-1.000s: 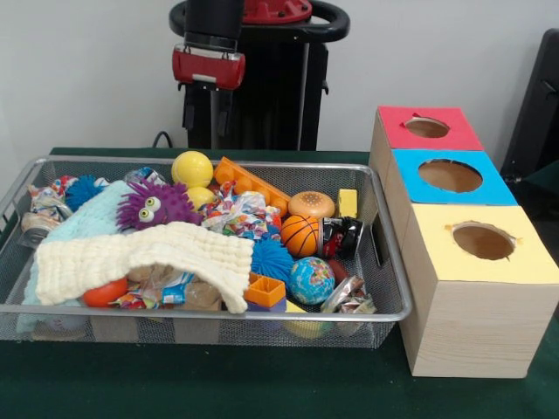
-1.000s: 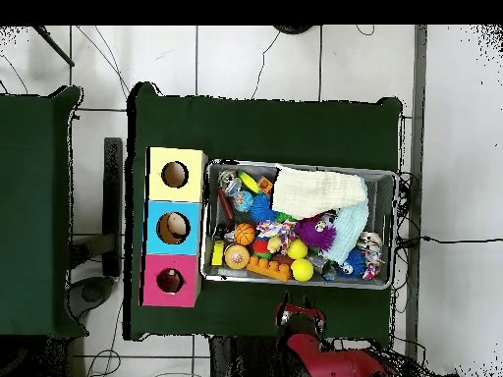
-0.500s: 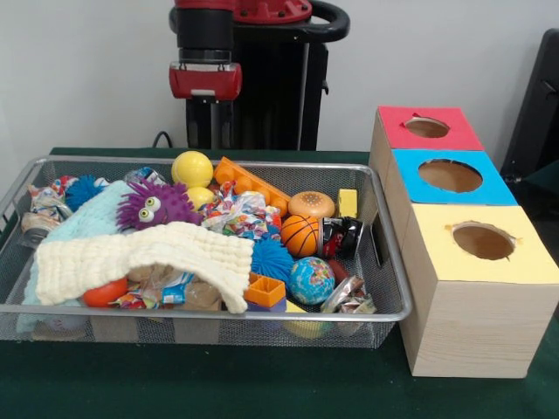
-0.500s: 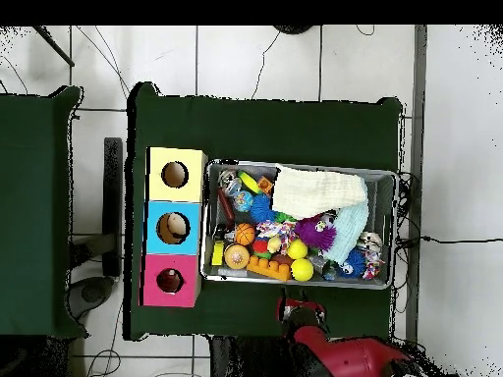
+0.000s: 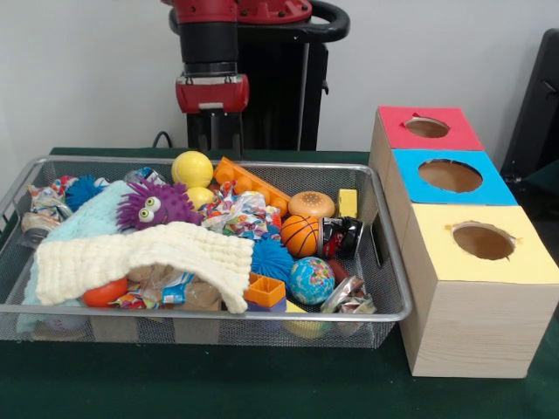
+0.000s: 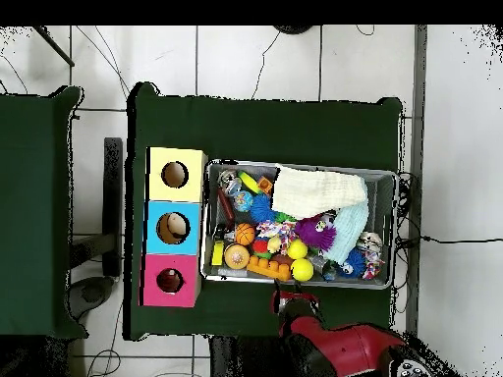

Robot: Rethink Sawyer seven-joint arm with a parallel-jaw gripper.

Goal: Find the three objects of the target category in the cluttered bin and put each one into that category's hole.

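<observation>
The gripper hangs at the upper centre of the frame, behind the far rim of the wire bin; its fingers are apart. The bin holds mixed toys. The three-hole box stands at the right on the table.

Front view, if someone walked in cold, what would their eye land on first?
Probably the wire bin heaped with bright toys: a purple googly-eyed fuzzy creature at its left, a cream knitted cloth draped across the front, and a small basketball near the middle. To its right stands a wooden box row with red, blue and yellow tops, each with a round hole. The red hand hangs behind the bin's far edge.
</observation>
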